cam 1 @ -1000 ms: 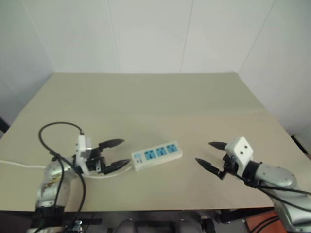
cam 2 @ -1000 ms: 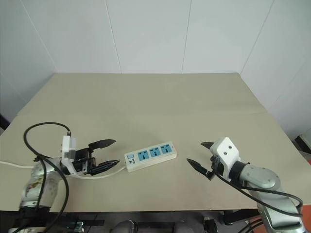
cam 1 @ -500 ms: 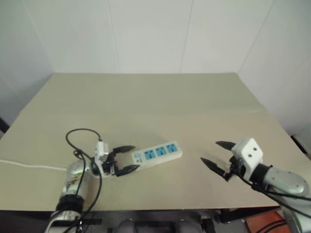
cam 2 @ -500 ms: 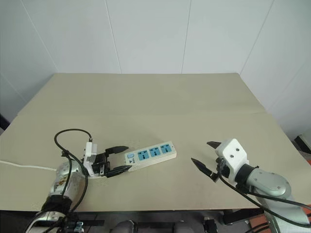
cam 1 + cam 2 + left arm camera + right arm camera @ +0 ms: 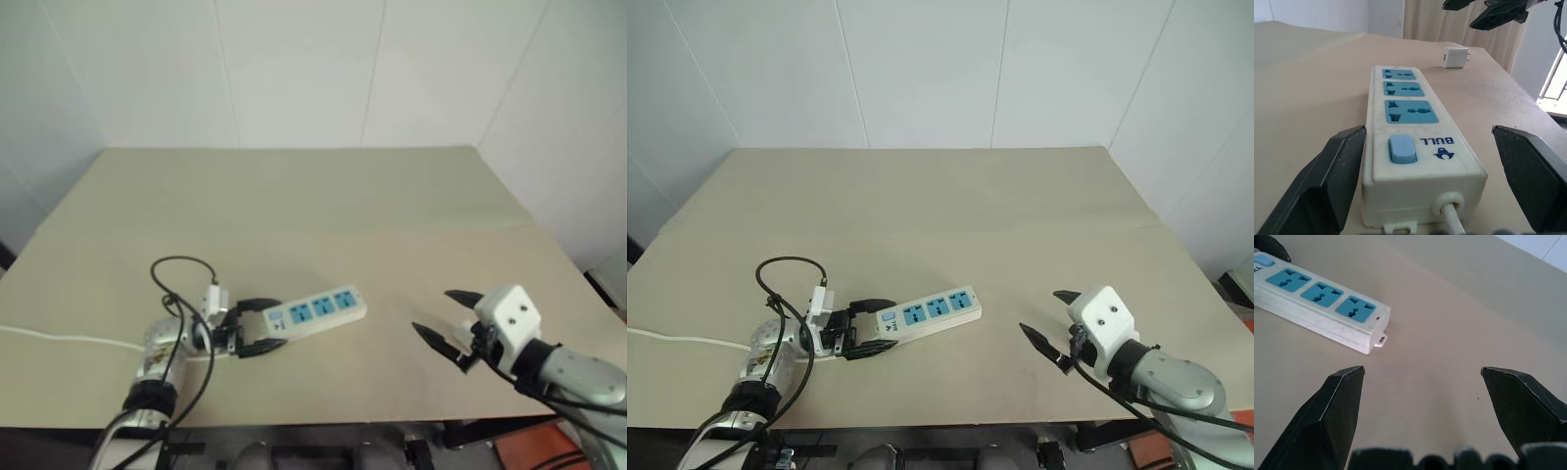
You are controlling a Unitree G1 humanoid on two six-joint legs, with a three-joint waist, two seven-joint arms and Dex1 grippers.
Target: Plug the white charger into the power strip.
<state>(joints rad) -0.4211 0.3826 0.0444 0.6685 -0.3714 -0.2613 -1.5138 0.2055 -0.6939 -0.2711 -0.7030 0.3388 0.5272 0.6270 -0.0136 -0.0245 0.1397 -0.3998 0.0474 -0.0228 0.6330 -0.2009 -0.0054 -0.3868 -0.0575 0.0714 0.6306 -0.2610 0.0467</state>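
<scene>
Looking down over the tan desk (image 5: 323, 206), we see the power strip (image 5: 315, 312) lying flat at the near middle, angled so its switch end points toward our left gripper (image 5: 263, 326). That gripper reaches in level from the left with its jaws spread wide on either side of the strip's switch end; in the left wrist view one finger (image 5: 1337, 183) sits just beside the strip's side, and we cannot tell whether it touches, while the other stands apart. A thin white cord (image 5: 59, 338) runs off to the left edge of the desk. Our right gripper (image 5: 443, 321) hangs over the near right of the desk, well apart from the strip, jaws spread and holding nothing. The white charger (image 5: 1454, 57) shows in the left wrist view, resting on the desk beyond the strip's far end.
</scene>
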